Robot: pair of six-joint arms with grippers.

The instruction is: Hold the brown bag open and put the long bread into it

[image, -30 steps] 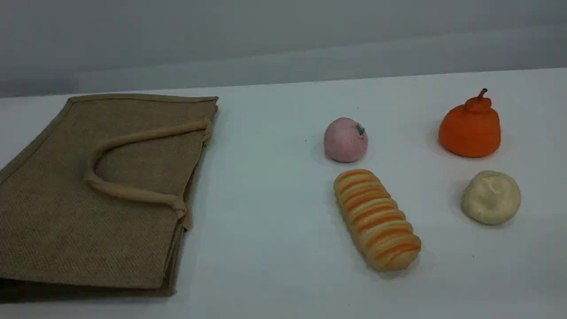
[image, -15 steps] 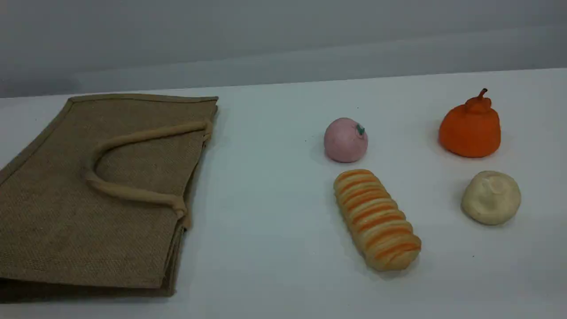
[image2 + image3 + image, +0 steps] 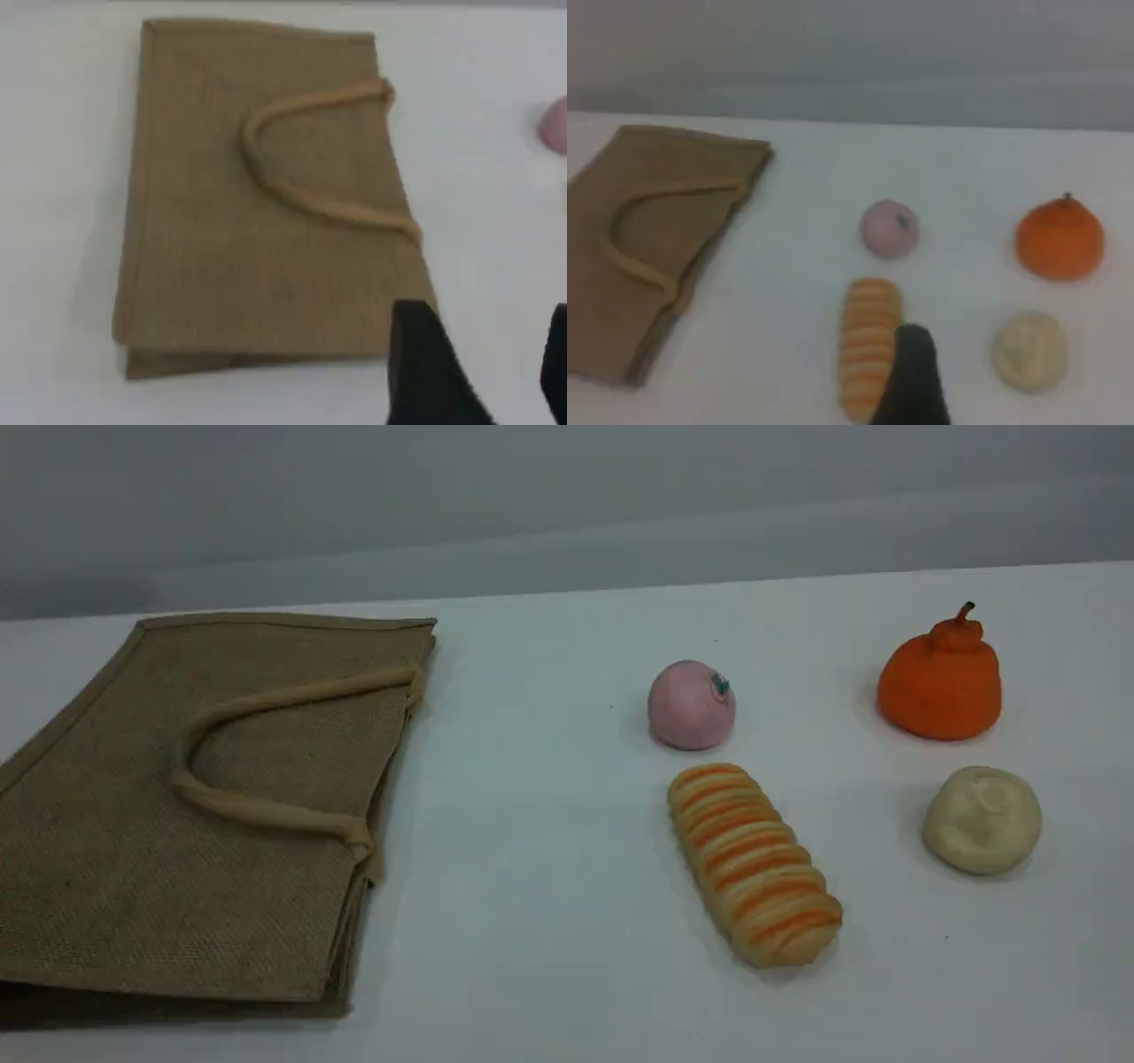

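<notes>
The brown bag (image 3: 177, 850) lies flat on the left of the white table, its beige loop handle (image 3: 266, 810) resting on top and its mouth facing right. The long bread (image 3: 753, 864) lies at the right centre, well apart from the bag. Neither arm shows in the scene view. In the left wrist view my left gripper (image 3: 492, 367) hovers open over the bag's (image 3: 221, 221) near right corner, with nothing between its fingers. In the right wrist view a single dark fingertip (image 3: 914, 376) sits just right of the bread (image 3: 866, 341); the second finger is out of frame.
A pink ball (image 3: 691, 704) sits just behind the bread. An orange fruit (image 3: 941, 682) stands at the back right and a cream bun (image 3: 982, 819) in front of it. Bare table separates the bag from the food.
</notes>
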